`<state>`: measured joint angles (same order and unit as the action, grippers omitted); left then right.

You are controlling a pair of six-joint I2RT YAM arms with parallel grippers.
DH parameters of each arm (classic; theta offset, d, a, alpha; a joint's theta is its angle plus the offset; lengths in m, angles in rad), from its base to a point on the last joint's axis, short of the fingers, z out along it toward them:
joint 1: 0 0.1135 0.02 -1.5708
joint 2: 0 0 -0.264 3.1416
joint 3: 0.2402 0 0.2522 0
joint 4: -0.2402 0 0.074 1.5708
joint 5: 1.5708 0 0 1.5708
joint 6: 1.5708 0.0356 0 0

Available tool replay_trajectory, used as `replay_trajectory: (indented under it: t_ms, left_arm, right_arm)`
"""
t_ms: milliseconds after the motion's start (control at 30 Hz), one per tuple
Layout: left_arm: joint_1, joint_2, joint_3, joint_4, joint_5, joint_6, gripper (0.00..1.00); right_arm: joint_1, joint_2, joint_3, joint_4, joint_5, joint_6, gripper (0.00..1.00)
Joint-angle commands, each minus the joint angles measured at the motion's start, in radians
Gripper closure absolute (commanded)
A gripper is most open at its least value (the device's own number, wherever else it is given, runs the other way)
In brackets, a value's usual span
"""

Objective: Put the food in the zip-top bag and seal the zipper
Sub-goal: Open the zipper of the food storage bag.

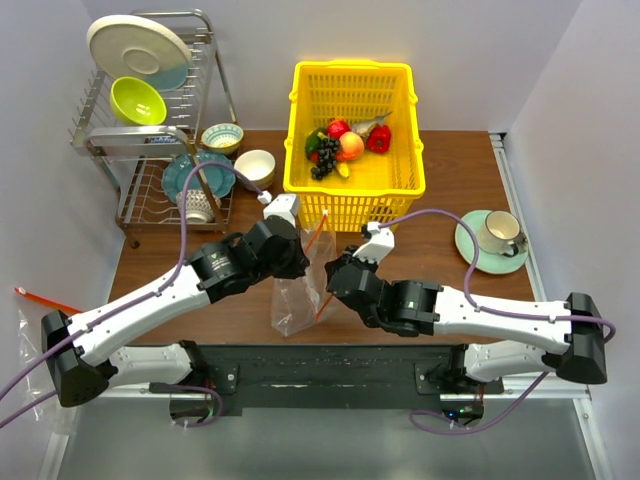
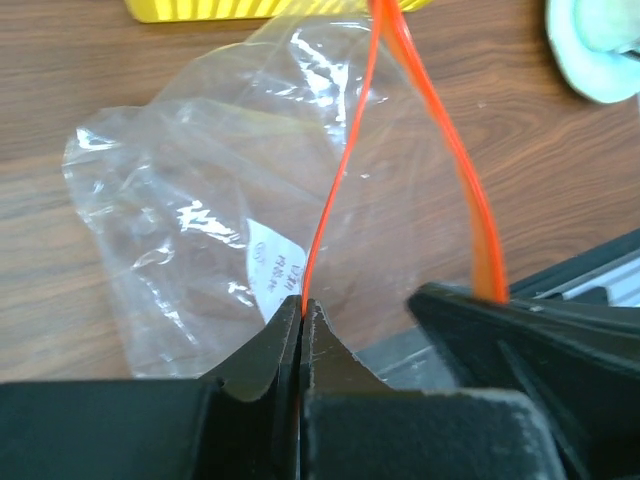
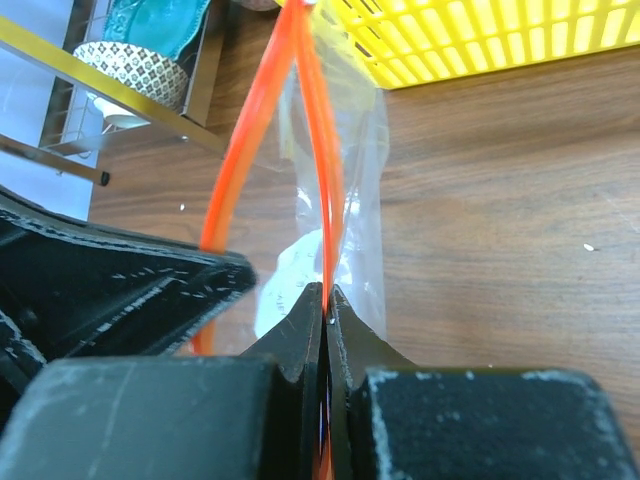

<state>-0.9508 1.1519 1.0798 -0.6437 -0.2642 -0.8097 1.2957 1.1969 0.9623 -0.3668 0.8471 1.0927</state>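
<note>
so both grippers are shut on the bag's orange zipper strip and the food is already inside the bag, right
Not quite. The food is not in the zip-top bag; the top view shows it in the yellow basket. The left gripper and right gripper are each shut on the zipper.

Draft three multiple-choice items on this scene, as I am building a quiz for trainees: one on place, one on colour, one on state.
1. The food lies: A in the yellow basket; B on the saucer; C in the dish rack.
2. The zipper of the zip-top bag is: A blue; B green; C red-orange.
3. The left tool is: A wide open; B shut on the zipper; C holding a cup.
Key: 1 A, fruit shows inside the basket; 2 C, the strip is red-orange; 3 B, its jaws pinch the strip.
</note>
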Motion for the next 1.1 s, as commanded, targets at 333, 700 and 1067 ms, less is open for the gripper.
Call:
replay_trajectory:
  t_ms: [333,700,1067]
  left_arm:
    - [-0.003,0.057,0.253,-0.39,-0.204,0.15,1.0]
    - [-0.003,-0.024,0.152,-0.286,-0.093,0.251,1.0]
    - [-0.003,-0.175,-0.104,-0.106,0.037,0.218,1.0]
  right_arm:
    - [0.002,-0.045,-0.109,-0.133,0.029,0.081,1.0]
    - [0.004,0.0,-0.123,0.024,-0.215,-0.175,0.84]
    - [0.004,0.056,-0.126,0.14,-0.394,-0.293,0.56]
